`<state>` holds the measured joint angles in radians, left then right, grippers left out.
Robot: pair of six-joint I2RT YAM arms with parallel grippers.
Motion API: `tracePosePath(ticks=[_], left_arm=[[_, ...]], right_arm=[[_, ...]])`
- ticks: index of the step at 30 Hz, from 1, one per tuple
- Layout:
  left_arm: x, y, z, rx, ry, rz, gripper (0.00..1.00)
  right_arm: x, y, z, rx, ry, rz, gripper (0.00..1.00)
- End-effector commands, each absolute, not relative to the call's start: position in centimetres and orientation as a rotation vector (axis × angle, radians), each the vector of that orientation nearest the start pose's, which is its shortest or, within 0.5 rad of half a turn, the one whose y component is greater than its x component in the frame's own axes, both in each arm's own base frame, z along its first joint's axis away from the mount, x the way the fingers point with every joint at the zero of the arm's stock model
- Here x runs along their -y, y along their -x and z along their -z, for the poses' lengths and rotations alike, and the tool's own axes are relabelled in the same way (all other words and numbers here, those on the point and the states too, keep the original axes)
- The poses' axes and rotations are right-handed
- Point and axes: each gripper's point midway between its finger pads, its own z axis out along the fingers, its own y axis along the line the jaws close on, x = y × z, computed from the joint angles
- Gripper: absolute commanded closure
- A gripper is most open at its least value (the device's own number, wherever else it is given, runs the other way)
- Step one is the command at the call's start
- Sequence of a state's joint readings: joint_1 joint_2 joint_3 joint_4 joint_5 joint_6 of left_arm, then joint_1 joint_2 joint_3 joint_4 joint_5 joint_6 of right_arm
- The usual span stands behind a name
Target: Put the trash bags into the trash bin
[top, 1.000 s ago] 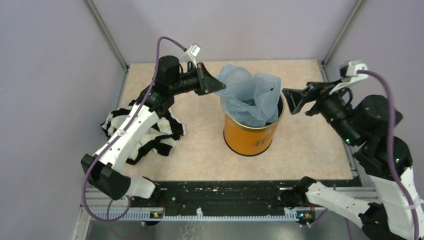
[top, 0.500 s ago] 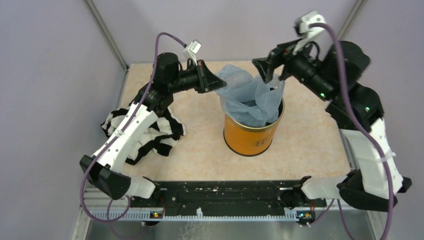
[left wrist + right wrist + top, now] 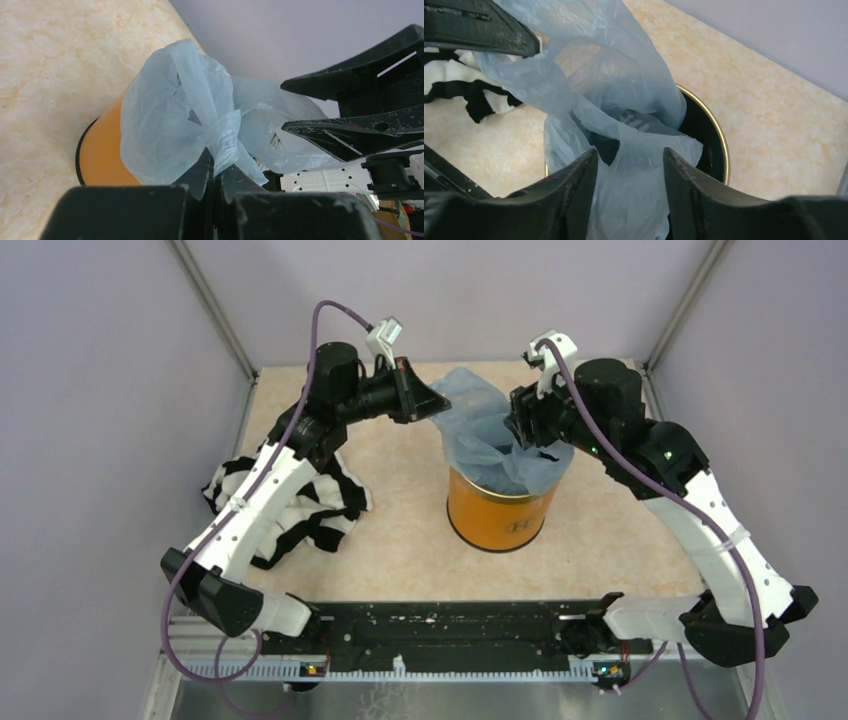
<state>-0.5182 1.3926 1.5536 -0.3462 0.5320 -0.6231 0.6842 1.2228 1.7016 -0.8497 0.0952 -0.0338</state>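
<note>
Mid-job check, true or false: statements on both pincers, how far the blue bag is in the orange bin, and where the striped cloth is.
1. The left pincer is shut on a fold of the bag. True.
2. The right pincer is clamped on the bag. False: it is open, film between its fingers.
3. The bag is fully inside the bin. False: much stands above the rim.
4. The bin stands upright. True.
5. The striped cloth lies on the table, apart from the bin. True.
</note>
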Motion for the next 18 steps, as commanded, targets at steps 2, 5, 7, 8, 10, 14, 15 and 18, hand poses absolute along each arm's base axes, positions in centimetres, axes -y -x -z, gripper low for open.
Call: tracePosePath(ticks=[2, 5, 7, 8, 10, 14, 15, 18], left_arm=[[29.9, -30.6, -41.5, -1.832, -0.355, 1.240, 1.00], [29.9, -30.8, -41.3, -1.838, -0.356, 1.227, 1.00], [29.7, -31.1, -41.0, -1.845, -0.351, 1.205, 1.00], [29.6, -31.2, -40.9, -1.848, -0.350, 1.192, 1.00], [29.2, -31.6, -40.5, -1.859, -0.339, 1.160, 1.00], [28.2, -32.3, -39.5, -1.882, -0.309, 1.119, 1.00], [28.0, -32.5, -39.3, -1.887, -0.303, 1.111, 1.00], [27.3, -32.9, -38.8, -1.903, -0.293, 1.075, 1.00]], right_arm=[[-17.2, -27.1, -38.8, -1.882, 0.528, -0.242, 0.60], [-16.6, -26.9, -37.4, -1.927, 0.479, -0.224, 0.79], [-15.2, -27.1, -36.6, -1.960, 0.424, -0.152, 0.93], [-14.1, -27.3, -36.3, -1.978, 0.380, -0.100, 0.96], [-11.5, -27.4, -35.9, -2.005, 0.277, 0.009, 1.00], [-6.7, -27.3, -36.5, -1.993, 0.082, 0.159, 1.00], [-6.0, -27.3, -36.6, -1.990, 0.058, 0.180, 1.00], [-5.1, -27.1, -36.1, -1.996, 0.031, 0.214, 1.00]])
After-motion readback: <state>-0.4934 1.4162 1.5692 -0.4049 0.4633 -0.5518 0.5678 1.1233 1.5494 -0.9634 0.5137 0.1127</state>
